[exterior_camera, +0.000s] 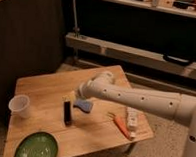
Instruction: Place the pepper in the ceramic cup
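Orange-red pepper (121, 125) lies near the wooden surface's (41, 87) right edge, just beside a white stick (132, 120). The ceramic cup (19, 106) stands far left. The gripper (75, 97) hovers mid-surface by a blue object (83, 106), jaws wide, holding nothing.

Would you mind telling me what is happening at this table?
A robot arm reaches from the right over the table. Its tool hangs open and empty near the middle, by a black stick and a blue object. The pepper lies near the right edge, not yet picked up; the cup stands at the left.
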### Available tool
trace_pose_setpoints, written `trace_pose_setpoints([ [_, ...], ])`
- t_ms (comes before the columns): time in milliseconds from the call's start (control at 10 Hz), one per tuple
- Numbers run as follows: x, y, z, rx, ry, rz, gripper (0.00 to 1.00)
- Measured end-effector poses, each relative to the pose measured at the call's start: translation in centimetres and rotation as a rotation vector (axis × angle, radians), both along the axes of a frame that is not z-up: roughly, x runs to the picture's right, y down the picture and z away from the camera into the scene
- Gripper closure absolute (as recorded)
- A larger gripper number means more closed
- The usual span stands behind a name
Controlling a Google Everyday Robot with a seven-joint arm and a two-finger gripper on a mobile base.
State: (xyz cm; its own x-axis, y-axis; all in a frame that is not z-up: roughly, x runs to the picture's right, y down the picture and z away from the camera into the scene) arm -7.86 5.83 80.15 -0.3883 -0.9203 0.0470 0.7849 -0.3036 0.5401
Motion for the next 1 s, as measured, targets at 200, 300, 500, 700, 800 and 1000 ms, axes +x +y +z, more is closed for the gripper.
trace_pose_setpoints([
  [200,4.9,-1.0,0.5,-0.009,0.089,-0.053,0.2],
  [300,7.7,-0.9,0.4,-0.02,0.137,-0.093,0.2],
  [500,9.8,0.1,0.1,-0.048,0.176,-0.138,0.2],
  [700,11.5,3.3,-0.4,-0.093,0.194,-0.153,0.2],
  [800,12.2,4.2,-0.6,-0.107,0.194,-0.158,0.2],
  [1000,12.0,6.8,-0.7,-0.157,0.195,-0.204,0.2],
])
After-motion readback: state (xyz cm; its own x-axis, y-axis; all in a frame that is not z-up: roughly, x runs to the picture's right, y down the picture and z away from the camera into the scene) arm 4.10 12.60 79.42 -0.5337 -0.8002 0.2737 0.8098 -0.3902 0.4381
